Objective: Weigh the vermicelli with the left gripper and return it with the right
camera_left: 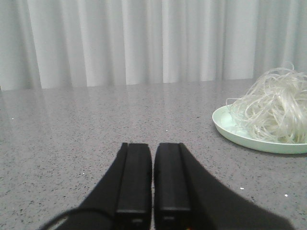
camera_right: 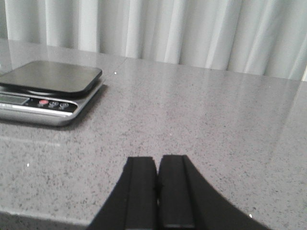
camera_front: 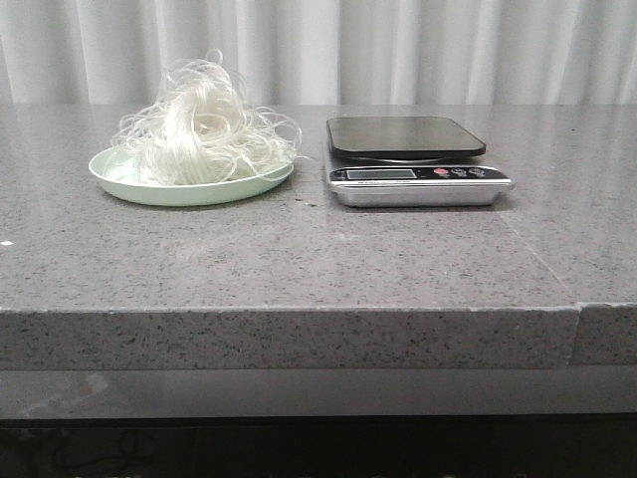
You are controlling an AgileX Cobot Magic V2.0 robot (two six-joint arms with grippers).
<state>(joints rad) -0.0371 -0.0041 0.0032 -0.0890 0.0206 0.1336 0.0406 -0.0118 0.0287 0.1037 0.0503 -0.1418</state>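
Note:
The vermicelli (camera_front: pixel 202 127) is a fluffy white mound of thin curly strands on a pale green plate (camera_front: pixel 129 185) at the left of the grey stone counter. To its right stands a silver kitchen scale (camera_front: pixel 413 184) with a bare black platform. In the left wrist view the vermicelli (camera_left: pixel 274 109) and plate (camera_left: pixel 225 125) lie ahead and off to one side of my left gripper (camera_left: pixel 153 146), which is shut with nothing in it. My right gripper (camera_right: pixel 157 160) is shut and empty too, low over bare counter, with the scale (camera_right: pixel 45 91) well off to the side. Neither gripper shows in the front view.
A pale curtain (camera_front: pixel 398 50) hangs behind the counter. The counter's front edge (camera_front: pixel 299 311) runs across the front view, with a seam (camera_front: pixel 579 309) at the right. Bare grey stone lies in front of the plate and the scale.

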